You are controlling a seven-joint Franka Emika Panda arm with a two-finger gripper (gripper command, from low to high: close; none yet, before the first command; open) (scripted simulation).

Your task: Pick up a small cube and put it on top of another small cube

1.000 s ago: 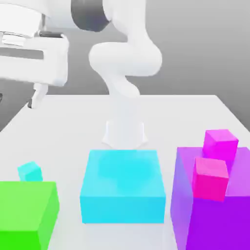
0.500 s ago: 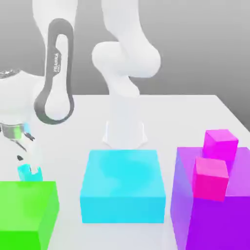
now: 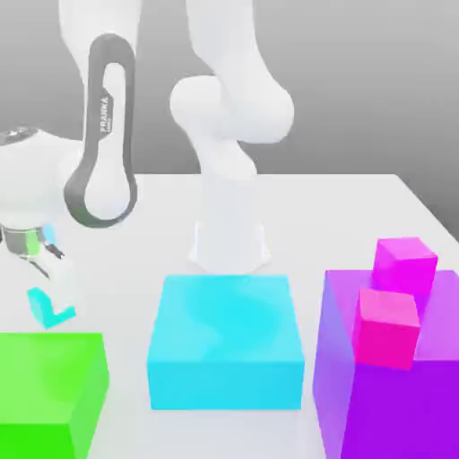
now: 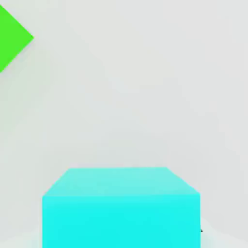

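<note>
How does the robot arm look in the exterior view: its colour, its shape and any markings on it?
The arm is glossy white, built of rounded, tube-like segments on a white pedestal base. One link bears a dark grey oval band with small dark lettering along it. The gripper end is white, with a metallic grey part above it. No cables show.

The green block [image 3: 45, 390] is cut off by the exterior view's left edge and bottom edge, so part of it is out of sight. The purple block [image 3: 359, 403] runs off the exterior view's right edge and bottom edge. The top of the white arm [image 3: 229, 108] goes out of the picture. The small cube [image 3: 40, 305] is partly hidden behind the white claw [image 3: 49, 300], with just bits of cyan peeking out. In the hand view, the small cube [image 4: 121, 208] is cut off at the edge, and so is the green block [image 4: 12, 36].
</note>
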